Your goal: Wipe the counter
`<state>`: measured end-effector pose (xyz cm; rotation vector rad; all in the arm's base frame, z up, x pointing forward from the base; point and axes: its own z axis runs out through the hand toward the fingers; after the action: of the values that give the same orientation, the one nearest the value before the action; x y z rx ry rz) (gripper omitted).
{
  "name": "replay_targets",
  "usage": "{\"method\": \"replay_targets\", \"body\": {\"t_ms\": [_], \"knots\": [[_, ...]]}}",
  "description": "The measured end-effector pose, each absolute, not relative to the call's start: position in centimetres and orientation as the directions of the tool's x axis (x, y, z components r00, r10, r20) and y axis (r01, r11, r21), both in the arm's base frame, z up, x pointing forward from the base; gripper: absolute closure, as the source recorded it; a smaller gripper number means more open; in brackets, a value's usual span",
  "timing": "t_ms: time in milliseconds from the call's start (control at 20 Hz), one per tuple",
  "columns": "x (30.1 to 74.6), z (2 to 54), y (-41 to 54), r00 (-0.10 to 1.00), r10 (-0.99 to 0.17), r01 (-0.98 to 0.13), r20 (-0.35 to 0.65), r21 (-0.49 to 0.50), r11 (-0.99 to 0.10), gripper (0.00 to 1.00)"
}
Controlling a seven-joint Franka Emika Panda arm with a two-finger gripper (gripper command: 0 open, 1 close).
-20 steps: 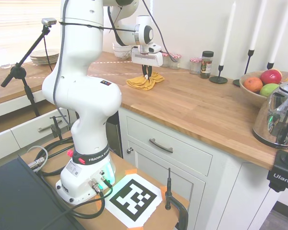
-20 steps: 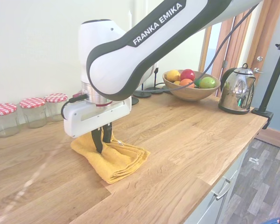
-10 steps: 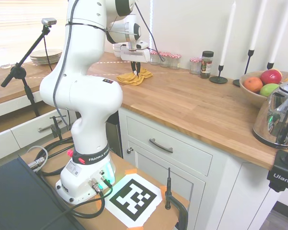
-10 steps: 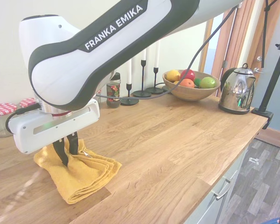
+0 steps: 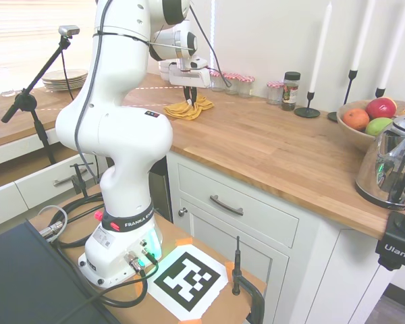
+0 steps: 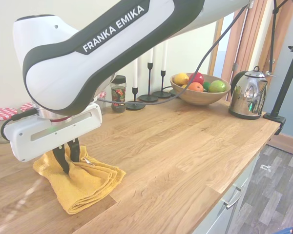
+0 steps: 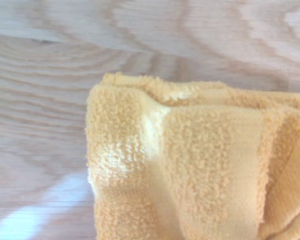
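Observation:
A folded yellow cloth (image 6: 83,183) lies on the warm-brown wooden counter (image 6: 185,146), near its back wall. My gripper (image 6: 68,157) stands upright over the cloth, its dark fingers shut on a pinched fold of the cloth. From the other side, the gripper (image 5: 190,100) and yellow cloth (image 5: 186,108) sit at the far left part of the counter (image 5: 277,148). Terry pile of the cloth (image 7: 190,165) fills the wrist view, lying on wood grain (image 7: 40,125).
Jars with red checked lids (image 5: 234,83) and a spice jar (image 5: 291,90) line the wall behind the cloth. Black candlesticks (image 5: 308,108), a fruit bowl (image 5: 368,121) and a steel kettle (image 5: 393,165) stand further right. Plates (image 5: 63,79) sit on the far counter.
Over the last second my gripper dragged the yellow cloth along the counter toward the jars and the arm's side. In the last half second it has barely shifted.

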<state>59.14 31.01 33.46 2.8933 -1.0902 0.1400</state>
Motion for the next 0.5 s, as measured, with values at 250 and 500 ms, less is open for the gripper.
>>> {"method": "replay_targets", "body": {"t_ms": [250,500], "knots": [[59.22,33.48,30.85,0.746,-0.658,-0.662,0.101,0.012,-0.749,0.0],[59.16,33.6,30.97,0.747,-0.657,-0.661,0.102,0.01,-0.75,0.0]]}}
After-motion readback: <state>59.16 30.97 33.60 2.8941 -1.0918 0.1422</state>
